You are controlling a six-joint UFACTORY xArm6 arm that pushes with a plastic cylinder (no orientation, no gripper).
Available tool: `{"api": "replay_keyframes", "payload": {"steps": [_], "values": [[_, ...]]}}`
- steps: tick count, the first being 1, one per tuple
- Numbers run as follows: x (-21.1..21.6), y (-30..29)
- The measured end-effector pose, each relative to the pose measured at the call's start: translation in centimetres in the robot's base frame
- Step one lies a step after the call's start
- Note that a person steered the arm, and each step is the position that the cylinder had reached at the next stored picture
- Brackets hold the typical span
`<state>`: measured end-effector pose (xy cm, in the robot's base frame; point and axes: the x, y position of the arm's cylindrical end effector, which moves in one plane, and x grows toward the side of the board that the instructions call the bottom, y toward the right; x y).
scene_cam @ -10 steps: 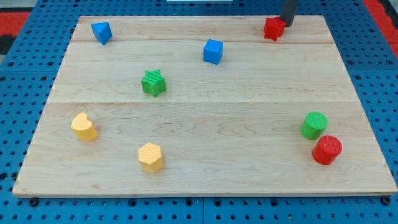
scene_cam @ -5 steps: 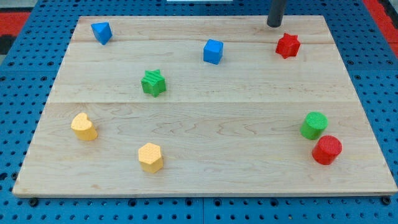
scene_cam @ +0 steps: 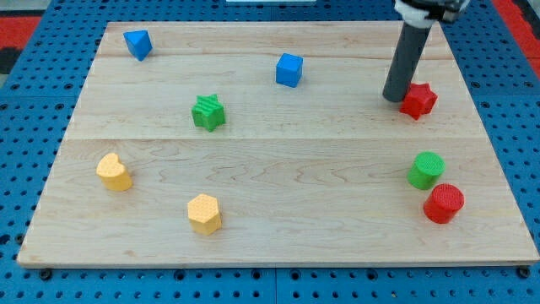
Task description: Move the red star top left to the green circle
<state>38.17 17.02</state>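
Eight blocks lie on the wooden board [scene_cam: 278, 228] in the one camera view. My tip [scene_cam: 394, 99] sits at the view's right, touching or just beside the left edge of the red star [scene_cam: 418, 100]; I cannot tell which. No fingers here to report, just the bare rod. Green circle [scene_cam: 426, 170] is below the red star, toward the view's bottom right, well apart from it, with the red circle [scene_cam: 444, 203] just beside it, lower and to the right. Blue cube [scene_cam: 288, 69] near top centre; another blue block [scene_cam: 137, 43] at top left, shape unclear. Green star [scene_cam: 208, 112] left of centre. Two yellow blocks low on the left: one [scene_cam: 114, 171] rounded, the other [scene_cam: 204, 213] a hexagon.
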Motion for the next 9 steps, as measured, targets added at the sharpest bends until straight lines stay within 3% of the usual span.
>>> {"api": "replay_keyframes", "payload": {"steps": [1, 2, 3, 4, 5, 6, 7, 9], "values": [[-6.1, -3.8], [-6.7, 0.9], [-3.5, 5.2], [1.0, 1.2], [2.5, 0.9], [-0.3, -1.3], [-0.4, 4.6], [3.7, 3.5]]}}
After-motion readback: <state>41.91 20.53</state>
